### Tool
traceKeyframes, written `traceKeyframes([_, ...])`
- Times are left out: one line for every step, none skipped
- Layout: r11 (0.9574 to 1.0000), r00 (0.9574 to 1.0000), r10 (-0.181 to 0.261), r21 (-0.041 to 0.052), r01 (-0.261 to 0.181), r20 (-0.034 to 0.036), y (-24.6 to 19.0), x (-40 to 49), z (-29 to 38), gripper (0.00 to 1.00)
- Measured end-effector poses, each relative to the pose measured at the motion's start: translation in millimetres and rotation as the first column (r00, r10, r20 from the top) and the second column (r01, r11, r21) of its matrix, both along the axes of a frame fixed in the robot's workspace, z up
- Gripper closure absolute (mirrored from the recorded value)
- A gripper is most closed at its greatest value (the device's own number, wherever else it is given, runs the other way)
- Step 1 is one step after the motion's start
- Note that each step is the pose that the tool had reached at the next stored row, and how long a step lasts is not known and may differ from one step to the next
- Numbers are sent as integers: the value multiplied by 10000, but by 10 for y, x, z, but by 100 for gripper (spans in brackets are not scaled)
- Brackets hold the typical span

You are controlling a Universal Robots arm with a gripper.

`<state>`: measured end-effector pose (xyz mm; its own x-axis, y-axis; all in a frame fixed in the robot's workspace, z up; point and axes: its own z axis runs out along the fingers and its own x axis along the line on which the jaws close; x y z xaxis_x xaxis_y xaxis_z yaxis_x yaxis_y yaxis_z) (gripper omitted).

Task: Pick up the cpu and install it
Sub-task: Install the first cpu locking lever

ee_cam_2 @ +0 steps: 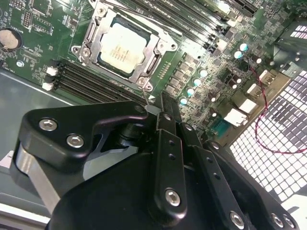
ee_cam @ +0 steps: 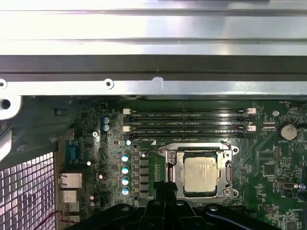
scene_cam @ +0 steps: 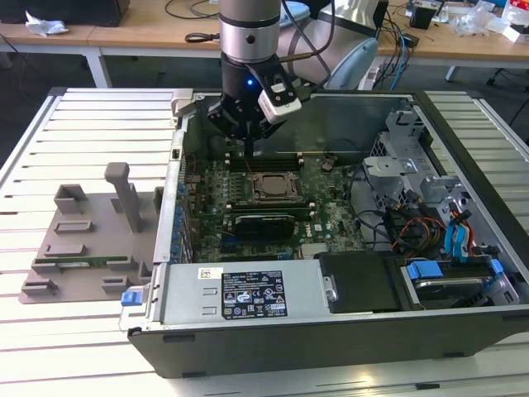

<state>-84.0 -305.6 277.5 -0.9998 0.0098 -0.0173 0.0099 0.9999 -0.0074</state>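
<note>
One slatted white metal worktop (scene_cam: pixel 91 124) is seen in the exterior view, carrying one open black computer case (scene_cam: pixel 331 339) and, toward the exterior view's left, one grey plastic tray (scene_cam: pixel 83 240) with moulded upright shapes. Within the case one green motherboard (scene_cam: pixel 248 198) is laid flat, densely studded with small components; in the first wrist view four long black memory slots (ee_cam: pixel 189 124) are counted beside the socket, and a column of four round teal-topped capacitors (ee_cam: pixel 125 175) is seen nearby. One square socket (ee_cam: pixel 199 173) with a bright metal frame is mounted on the board.

One cpu (ee_cam: pixel 200 174), flat and square with a dull silver-grey metal top, is seated inside that socket frame, near the middle of the motherboard; it is seen again in the second wrist view (ee_cam_2: pixel 123 49).

One black end effector (scene_cam: pixel 246 124) is held above the board, just beyond the socket toward the case's far wall, apart from the cpu and holding nothing visible. It is closed.
</note>
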Motion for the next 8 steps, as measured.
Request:
traceKeyframes([10000,10000,1,1,-1,1,7,-22,-2,89])
traceKeyframes([10000,10000,-1,1,1,1,11,-47,-4,89])
traceKeyframes([10000,10000,-1,1,1,3,14,-67,-6,89])
traceKeyframes([10000,10000,-1,1,1,2,18,-96,-10,89])
traceKeyframes([10000,10000,0,0,0,1,23,-115,-14,89])
traceKeyframes([10000,10000,2,-1,-2,0,32,-137,-20,89])
traceKeyframes([10000,10000,-1,-1,1,0,41,-153,-25,89])
traceKeyframes([10000,10000,-1,0,1,1,71,-184,-38,89])
